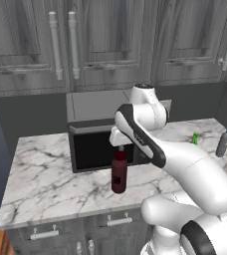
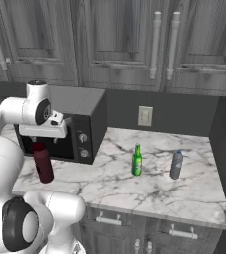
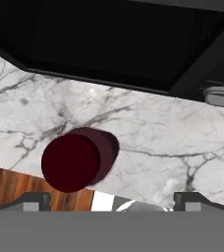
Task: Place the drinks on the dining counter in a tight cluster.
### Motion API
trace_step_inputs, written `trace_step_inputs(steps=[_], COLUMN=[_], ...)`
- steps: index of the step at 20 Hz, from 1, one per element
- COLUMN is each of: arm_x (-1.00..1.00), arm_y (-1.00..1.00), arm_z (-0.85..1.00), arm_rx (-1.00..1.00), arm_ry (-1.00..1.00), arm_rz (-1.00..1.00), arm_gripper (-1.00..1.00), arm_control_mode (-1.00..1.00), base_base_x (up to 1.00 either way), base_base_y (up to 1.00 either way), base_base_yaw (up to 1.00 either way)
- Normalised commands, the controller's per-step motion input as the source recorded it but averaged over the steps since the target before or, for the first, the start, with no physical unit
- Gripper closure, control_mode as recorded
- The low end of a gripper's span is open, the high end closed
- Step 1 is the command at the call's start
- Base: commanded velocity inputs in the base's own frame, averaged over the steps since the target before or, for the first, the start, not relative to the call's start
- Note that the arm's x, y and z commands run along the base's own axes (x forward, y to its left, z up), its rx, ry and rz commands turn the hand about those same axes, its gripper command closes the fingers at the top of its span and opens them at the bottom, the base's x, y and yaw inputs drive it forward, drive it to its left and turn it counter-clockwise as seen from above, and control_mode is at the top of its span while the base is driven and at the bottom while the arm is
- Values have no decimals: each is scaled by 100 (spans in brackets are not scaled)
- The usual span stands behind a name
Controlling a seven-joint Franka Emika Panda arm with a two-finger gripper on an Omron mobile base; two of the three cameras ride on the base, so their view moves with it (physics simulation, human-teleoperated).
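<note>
Marble worktop (image 1: 51, 174) carries the maroon bottle (image 1: 119, 172) upright in front of the microwave (image 1: 93, 144). Directly above its cap hangs the pincer (image 3: 111, 203), spread wide and empty. Toward 3 o'clock along the worktop stand the green glass bottle (image 2: 137, 160) and grey bottle (image 2: 176, 164), near each other.

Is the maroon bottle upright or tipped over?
Upright: the maroon bottle stands on the marble counter, cap up, before the microwave.
</note>
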Motion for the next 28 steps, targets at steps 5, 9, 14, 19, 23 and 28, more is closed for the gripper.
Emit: trace_step_inputs(steps=[5, 9, 14, 19, 23, 28], arm_x=[34, 20, -5, -16, -29, -22], arm_y=[17, 0, 0, 6, 1, 0], arm_z=[0, 0, 0, 0, 0, 0], arm_rx=[-2, 0, -2, -2, 0, 0], arm_ry=[0, 0, 4, 0, 0, 0], arm_rz=[-3, 0, 0, 0, 0, 0], arm_gripper=[-100, -100, -100, -100, -100, -100], arm_control_mode=[-100, -100, -100, -100, -100, -100], base_base_x=[0, 0, 0, 0, 0, 0], base_base_y=[0, 0, 0, 0, 0, 0], base_base_yaw=[0, 0, 0, 0, 0, 0])
